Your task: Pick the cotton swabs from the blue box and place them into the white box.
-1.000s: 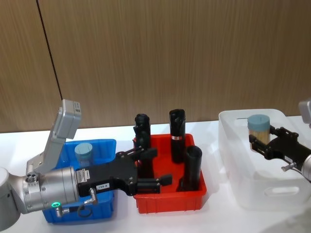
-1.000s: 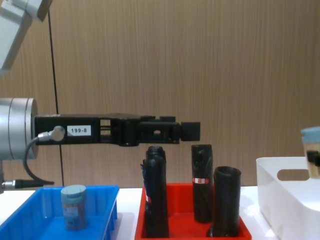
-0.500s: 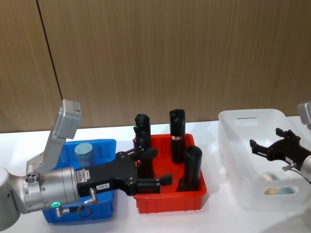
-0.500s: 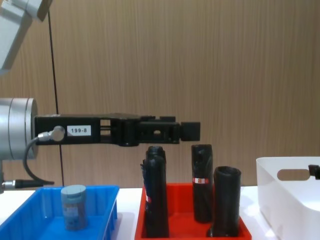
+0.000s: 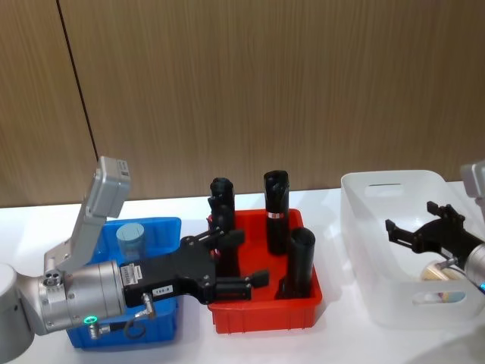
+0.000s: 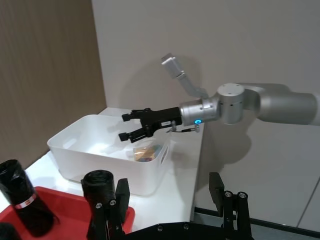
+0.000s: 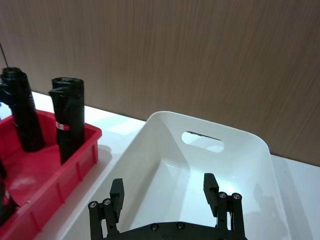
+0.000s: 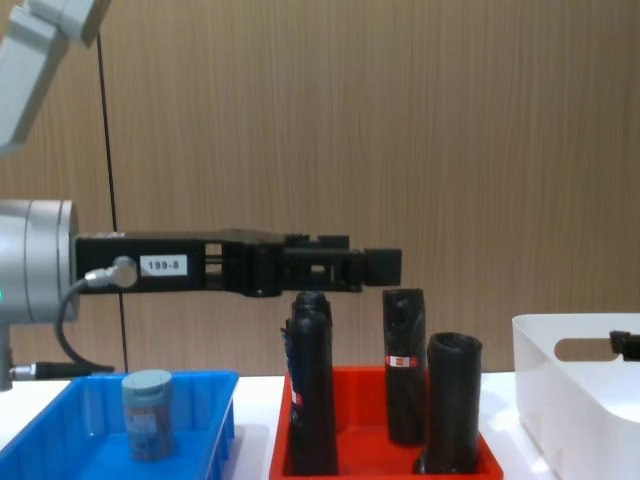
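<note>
The right pincer (image 5: 409, 216) gaped empty over the tall white plastic bin (image 5: 365, 254), the left pincer (image 5: 248, 258) likewise over a red plastic tray (image 5: 265, 315).

Likely a robot testing lab: a plain white table (image 5: 167, 206) against a wood-panelled wall (image 5: 265, 83), holding a blue box (image 5: 163, 235), red tray (image 5: 265, 315) and white box (image 5: 364, 265), with a silver robot arm (image 6: 270, 102).

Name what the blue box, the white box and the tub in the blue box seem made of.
The blue box: likely moulded plastic, glossy, from its even colour and rolled rim. The white box: likely plastic, smooth and slightly translucent, with a cut-out handle. The tub: clear plastic body, matte grey-blue lid, probably plastic.
</note>
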`<state>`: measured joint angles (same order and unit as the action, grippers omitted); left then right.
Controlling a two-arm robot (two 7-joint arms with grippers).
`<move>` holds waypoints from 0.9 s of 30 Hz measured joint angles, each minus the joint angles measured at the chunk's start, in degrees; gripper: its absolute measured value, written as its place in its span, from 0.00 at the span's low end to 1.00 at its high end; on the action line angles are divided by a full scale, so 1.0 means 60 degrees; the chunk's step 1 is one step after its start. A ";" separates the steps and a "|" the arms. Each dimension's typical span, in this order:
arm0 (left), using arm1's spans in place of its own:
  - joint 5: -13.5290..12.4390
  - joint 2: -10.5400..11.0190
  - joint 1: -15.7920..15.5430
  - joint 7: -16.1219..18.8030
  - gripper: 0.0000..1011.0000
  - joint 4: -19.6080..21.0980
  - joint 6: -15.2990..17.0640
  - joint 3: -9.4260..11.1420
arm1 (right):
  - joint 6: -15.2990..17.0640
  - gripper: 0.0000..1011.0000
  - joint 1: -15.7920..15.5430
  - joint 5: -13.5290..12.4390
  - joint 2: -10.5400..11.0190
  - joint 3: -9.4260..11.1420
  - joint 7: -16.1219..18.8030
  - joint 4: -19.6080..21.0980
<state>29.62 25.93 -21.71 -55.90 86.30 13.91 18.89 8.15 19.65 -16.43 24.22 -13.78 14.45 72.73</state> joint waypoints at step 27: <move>-0.1088 -0.0241 0.0494 0.3293 0.99 0.0413 -0.0783 0.0424 | -0.0722 0.99 -0.2375 -0.0004 -0.0572 0.0095 -0.1238 0.3308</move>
<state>23.09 24.49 -18.75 -36.14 88.78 9.21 21.43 3.81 5.40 -16.45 20.79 -13.21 7.02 92.58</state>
